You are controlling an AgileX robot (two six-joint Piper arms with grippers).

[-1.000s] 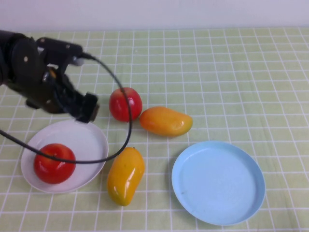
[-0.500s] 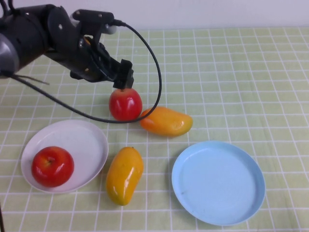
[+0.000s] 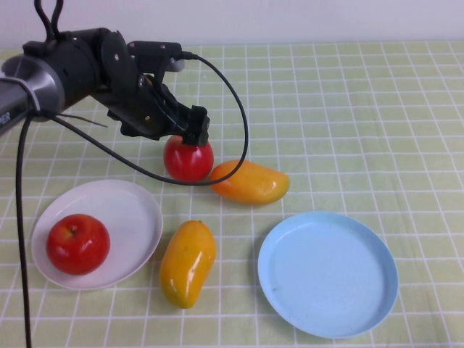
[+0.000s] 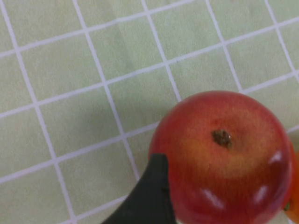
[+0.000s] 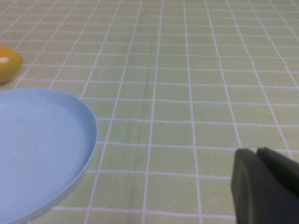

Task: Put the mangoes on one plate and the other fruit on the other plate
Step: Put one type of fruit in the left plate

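One red apple (image 3: 77,243) lies on the white plate (image 3: 134,210) at the front left. A second red apple (image 3: 188,161) rests on the cloth, touching a mango (image 3: 250,182) to its right. Another mango (image 3: 188,262) lies between the white plate and the bare light blue plate (image 3: 328,274). My left gripper (image 3: 194,129) hangs open just above the second apple. In the left wrist view one finger (image 4: 156,186) sits beside that apple (image 4: 224,158). My right gripper (image 5: 258,161) is shut, holds nothing, and is low over the cloth near the blue plate (image 5: 37,149).
A green checked cloth (image 3: 348,123) covers the table. The left arm's black cable (image 3: 235,109) loops in front of the second apple and mango. A mango's tip (image 5: 8,63) shows beyond the blue plate in the right wrist view.
My left arm has swung from over the white plate toward the back right and now sits above the apple on the cloth. The fruit have not moved.
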